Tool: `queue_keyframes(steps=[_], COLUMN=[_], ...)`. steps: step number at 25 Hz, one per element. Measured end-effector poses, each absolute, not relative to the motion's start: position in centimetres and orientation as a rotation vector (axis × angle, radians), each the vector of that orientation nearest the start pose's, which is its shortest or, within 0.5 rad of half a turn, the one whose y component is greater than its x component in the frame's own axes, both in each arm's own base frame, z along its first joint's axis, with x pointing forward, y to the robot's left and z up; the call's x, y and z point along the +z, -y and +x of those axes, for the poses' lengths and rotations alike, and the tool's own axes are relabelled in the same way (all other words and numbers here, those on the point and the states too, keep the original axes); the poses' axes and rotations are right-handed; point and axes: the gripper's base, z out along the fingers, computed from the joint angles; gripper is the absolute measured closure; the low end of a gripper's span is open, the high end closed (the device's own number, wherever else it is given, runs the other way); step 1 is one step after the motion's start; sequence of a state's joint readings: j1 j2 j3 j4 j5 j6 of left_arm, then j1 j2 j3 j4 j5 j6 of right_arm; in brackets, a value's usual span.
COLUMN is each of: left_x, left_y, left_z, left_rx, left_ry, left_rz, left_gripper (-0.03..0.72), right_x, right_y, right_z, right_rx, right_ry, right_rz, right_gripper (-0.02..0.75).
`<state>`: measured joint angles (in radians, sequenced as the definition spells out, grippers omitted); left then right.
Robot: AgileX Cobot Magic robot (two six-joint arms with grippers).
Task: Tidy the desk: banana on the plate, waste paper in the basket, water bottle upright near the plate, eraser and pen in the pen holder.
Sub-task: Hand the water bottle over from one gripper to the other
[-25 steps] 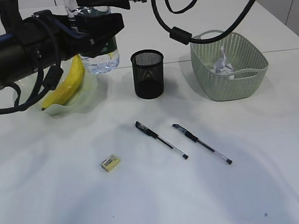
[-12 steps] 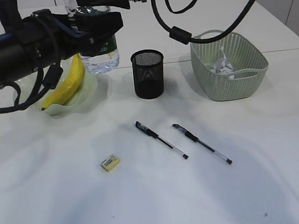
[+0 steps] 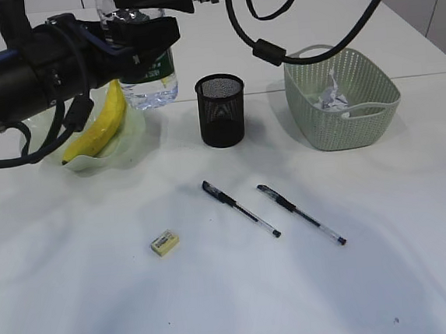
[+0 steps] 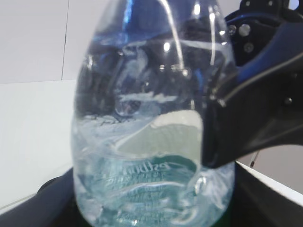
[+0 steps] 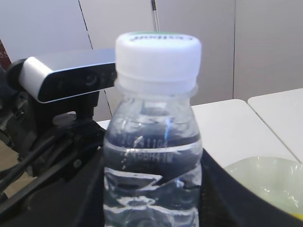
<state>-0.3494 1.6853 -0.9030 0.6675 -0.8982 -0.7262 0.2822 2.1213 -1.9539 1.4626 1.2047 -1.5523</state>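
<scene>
Upright at the upper left of the exterior frame, the clear plastic water bottle with a green label [image 3: 149, 72] is held in the air, well above the table, near the pale green translucent plate [image 3: 131, 140], which holds the yellow banana [image 3: 99, 129]. Both arms converge on the bottle. The left gripper [image 3: 143, 41] brackets the bottle's upper body; in the left wrist view one dark finger [image 4: 246, 113] lies against the bottle [image 4: 151, 132], though whether the jaws actually clench it cannot be told. The right gripper [image 5: 151, 189] straddles the bottle's shoulder below the white cap [image 5: 158, 52], with dark finger masses close on either side, and it holds the bottle.

At upper centre, the black wire-mesh pen holder [image 3: 221, 110] stands open, its interior too dark to read. At upper right, the sage-green perforated plastic basket [image 3: 342, 98] contains a crumpled white waste paper [image 3: 332, 95]. On the white table [image 3: 79, 305], two black pens with clear barrels [image 3: 240, 208] [image 3: 300, 214] lie side by side, slanting, at centre frame, and the small yellow rectangular eraser [image 3: 164, 242] lies to their lower left, well apart.

Compared with the frame one second earlier, the left arm's head and the bottle have not shifted in the picture; the plate, banana, pen holder, basket, pens and eraser remain where they were.
</scene>
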Motion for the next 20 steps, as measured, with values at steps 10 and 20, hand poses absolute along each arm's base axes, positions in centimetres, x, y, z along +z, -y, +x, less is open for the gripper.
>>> queue_keyframes(steps=[10,20], left_x=[26.2,26.27], left_y=[16.34,16.34], left_z=[32.01,32.04], left_rx=[-0.868,-0.869], left_ry=[-1.485,-1.482], left_rz=[0.48,0.477], left_gripper=[0.251,0.276], right_x=[33.42,33.47], right_y=[-21.05,-21.05], right_z=[42.21,42.22], right_rx=[1.135,1.139], right_ry=[-1.381,-1.378], right_rz=[-1.206,-1.201], right_gripper=[0.381,0.376])
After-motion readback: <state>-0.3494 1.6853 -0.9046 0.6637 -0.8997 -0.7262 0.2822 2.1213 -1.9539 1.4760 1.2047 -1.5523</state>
